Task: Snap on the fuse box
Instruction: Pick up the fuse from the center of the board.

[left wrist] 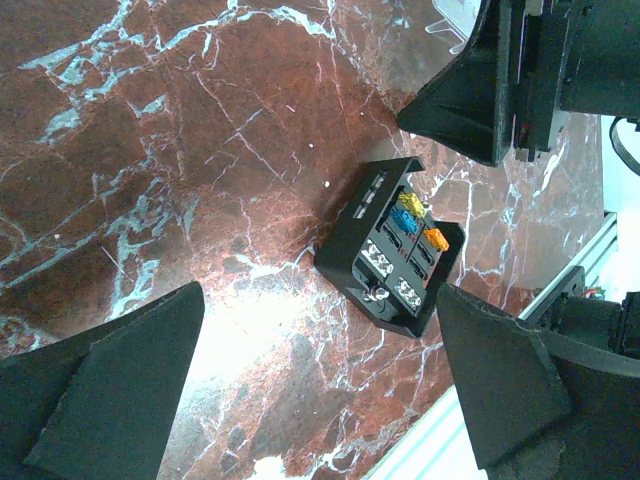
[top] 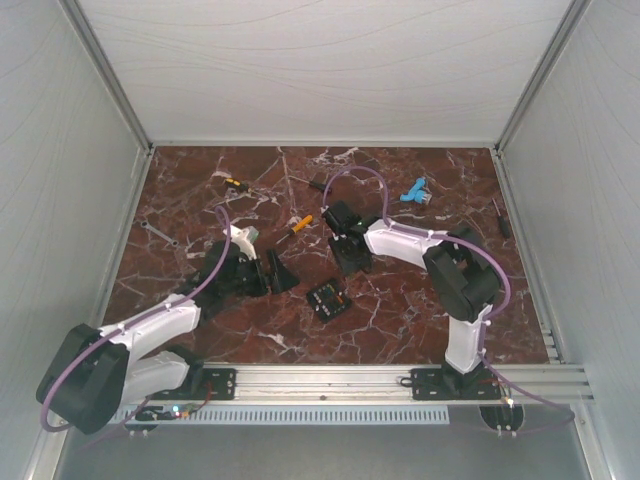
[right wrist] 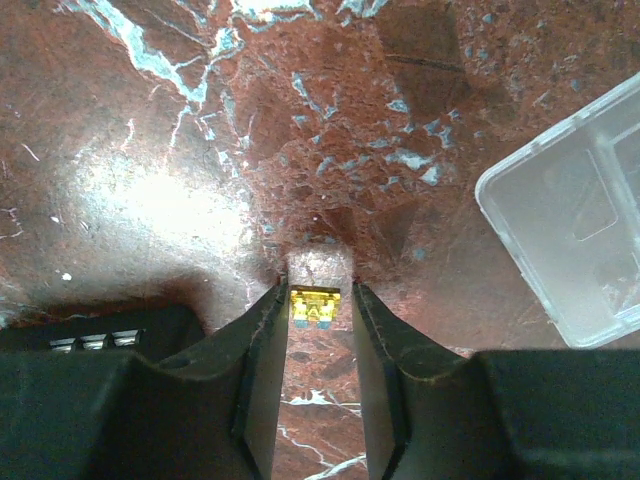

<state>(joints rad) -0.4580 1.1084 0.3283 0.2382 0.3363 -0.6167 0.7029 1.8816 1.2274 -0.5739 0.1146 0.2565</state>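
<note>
left fingers (left wrist: pixel 110 390) wide apart near fuse box (left wrist: pixel 390 245); right fingers (right wrist: pixel 250 380) flank yellow fuse (right wrist: pixel 314 308), clamping unclear

no lettering, label or number is legible in any view.
</note>
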